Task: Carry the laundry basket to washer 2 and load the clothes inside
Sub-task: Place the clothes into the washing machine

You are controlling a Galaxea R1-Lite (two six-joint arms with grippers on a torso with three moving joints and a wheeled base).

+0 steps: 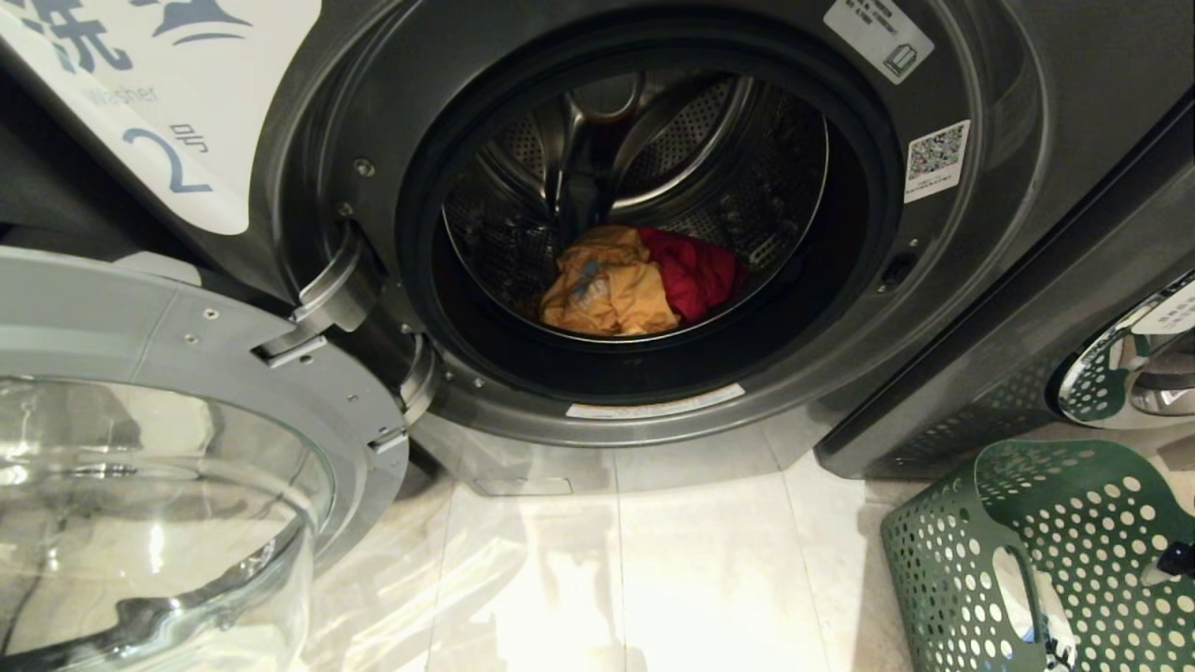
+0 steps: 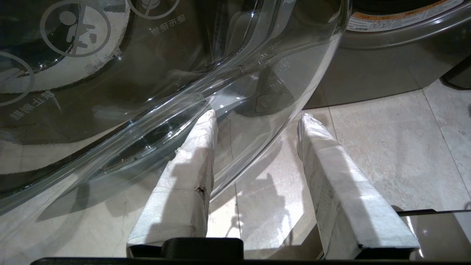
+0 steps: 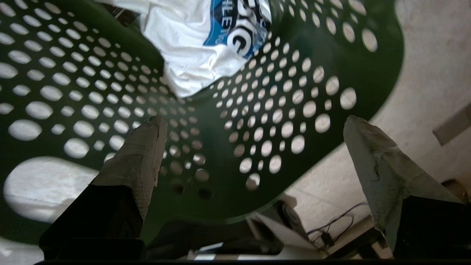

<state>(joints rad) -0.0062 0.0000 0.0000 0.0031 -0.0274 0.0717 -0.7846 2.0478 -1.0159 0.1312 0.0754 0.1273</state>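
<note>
Clothes (image 1: 635, 280) are split between two places: a crumpled yellow-orange garment and a red-pink one lie together at the bottom of the steel drum, at centre of the head view, while a white printed T-shirt (image 3: 195, 48) is in the dark green perforated plastic laundry basket (image 1: 1036, 551) at that view's lower right, on the pale tiled floor (image 1: 653, 579). Dark grey front-load washer 2 (image 1: 1027, 187) stands with its glass-bowled door (image 1: 168, 485) swung wide at lower left.

The right gripper (image 3: 254, 123) hangs over the basket's inside with its jaws spread wide and nothing between them; the shirt sits beyond the fingertips, toward the top of the right wrist view. The left gripper (image 2: 257, 117) waits just beside the door glass, jaws partly apart and empty.

The shirt looks light, limp and likely to drape or trail. A pinch on a bunched fold near its middle would probably lift it cleanly. The basket wall is stiff and could snag a fingertip in its holes.
</note>
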